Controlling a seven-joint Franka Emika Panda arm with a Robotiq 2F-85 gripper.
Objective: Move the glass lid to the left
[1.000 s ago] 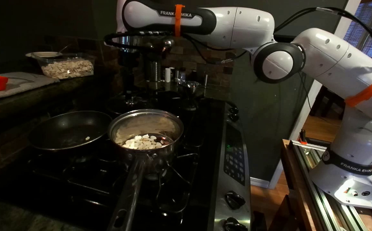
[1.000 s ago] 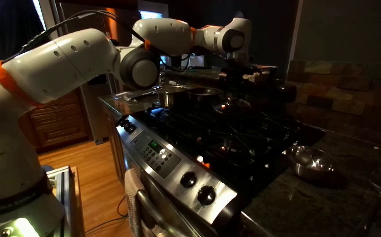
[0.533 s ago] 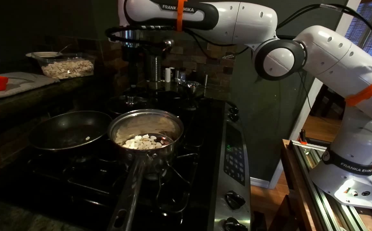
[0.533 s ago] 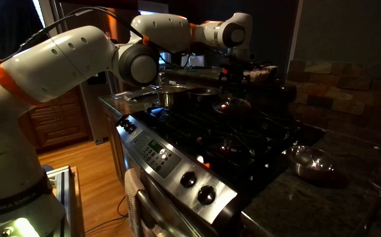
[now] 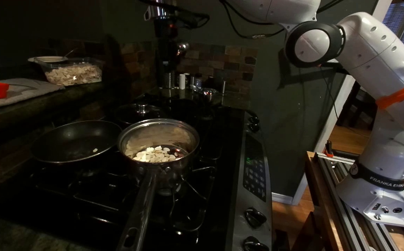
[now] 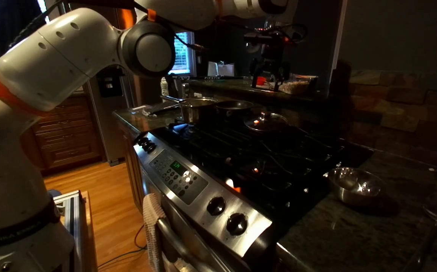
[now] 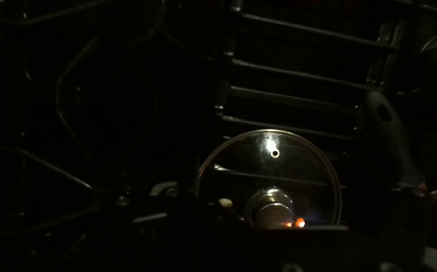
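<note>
Much clearance between empty, wide-spread gripper (image 6: 265, 86) and rim (image 7: 270, 130) of the glass lid (image 6: 266, 122)

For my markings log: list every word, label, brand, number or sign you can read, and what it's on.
"FRANKA EMIKA": black band around the arm's base, in both exterior views; last letters unclear.
Green digits: display on the stove's control panel; too blurred to read.
Buttons: markings too small.
Round mark on that band: too small.
Dark background strip: possible letters, too small.
Glass lid: no lettering visible.
</note>
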